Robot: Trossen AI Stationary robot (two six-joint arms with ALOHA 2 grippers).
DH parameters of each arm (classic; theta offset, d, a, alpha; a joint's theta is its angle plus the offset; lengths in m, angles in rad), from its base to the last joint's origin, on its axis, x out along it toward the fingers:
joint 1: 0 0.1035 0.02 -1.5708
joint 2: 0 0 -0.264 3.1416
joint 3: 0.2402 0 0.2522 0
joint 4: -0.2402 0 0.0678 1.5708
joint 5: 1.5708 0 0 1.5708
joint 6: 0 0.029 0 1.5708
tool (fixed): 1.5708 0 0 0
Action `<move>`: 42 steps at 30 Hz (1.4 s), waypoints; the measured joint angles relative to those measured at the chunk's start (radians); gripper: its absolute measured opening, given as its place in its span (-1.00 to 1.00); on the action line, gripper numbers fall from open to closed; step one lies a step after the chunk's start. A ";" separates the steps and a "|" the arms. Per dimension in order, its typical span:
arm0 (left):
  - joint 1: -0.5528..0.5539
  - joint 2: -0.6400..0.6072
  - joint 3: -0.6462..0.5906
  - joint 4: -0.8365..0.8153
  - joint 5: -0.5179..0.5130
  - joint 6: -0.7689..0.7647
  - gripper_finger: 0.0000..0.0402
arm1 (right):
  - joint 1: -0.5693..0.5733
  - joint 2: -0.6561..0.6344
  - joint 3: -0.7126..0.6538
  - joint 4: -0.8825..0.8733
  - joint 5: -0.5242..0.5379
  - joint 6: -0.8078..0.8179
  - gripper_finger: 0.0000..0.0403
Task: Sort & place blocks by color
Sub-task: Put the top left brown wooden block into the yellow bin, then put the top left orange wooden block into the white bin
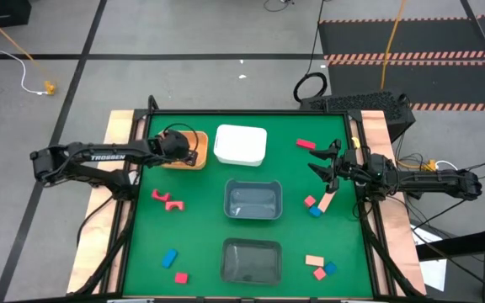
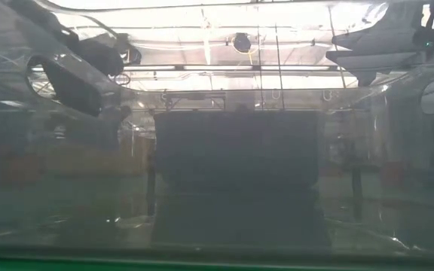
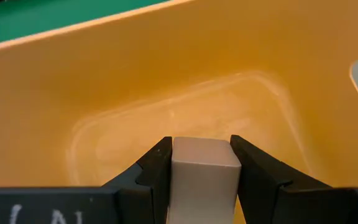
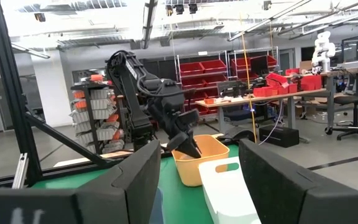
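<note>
Pinched between the left gripper [image 3: 202, 163] jaws: a tan block [image 3: 204, 177], square-ended, held on two flat opposite sides, poised just above the open orange bin [image 3: 166, 74]. Probably light, rigid wood with smooth painted or bare faces; unlikely to break, somewhat slippery, best taken across parallel flat sides near the middle, as here. Beside the orange bin, toward the bench centre: a white bin [image 1: 241, 145]. Farther from the orange bin, across the green bench [image 1: 196, 223]: two grey bins, one behind the other, and loose blocks in red, pink-salmon, blue and tan scattered on both sides of them. Well apart from the orange bin, at the opposite bench edge: right gripper [image 1: 325, 162], jaws spread and empty, raised above the surface. Hidden: the lower part of the tan block, behind the jaws. Unclear: whether the orange bin already contains anything under the gripper. Low view almost wholly blocked by a hazy grey bin wall.
</note>
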 joint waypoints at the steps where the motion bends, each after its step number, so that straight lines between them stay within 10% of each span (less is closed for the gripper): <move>1: -0.001 0.000 -0.006 0.002 0.000 -0.005 -0.30 | 0.000 0.000 0.000 0.000 0.000 0.000 0.04; 24: -0.048 -0.219 -0.013 0.241 0.158 0.082 -0.09 | 0.000 0.000 0.000 0.000 0.000 0.000 0.04; 34: -0.364 -0.349 -0.013 0.365 0.264 0.228 -0.09 | 0.000 0.000 0.000 0.000 0.000 0.000 0.04; 42: -0.676 -0.313 -0.013 0.573 0.159 0.221 -0.08 | 0.000 0.000 0.000 0.000 0.000 0.000 0.04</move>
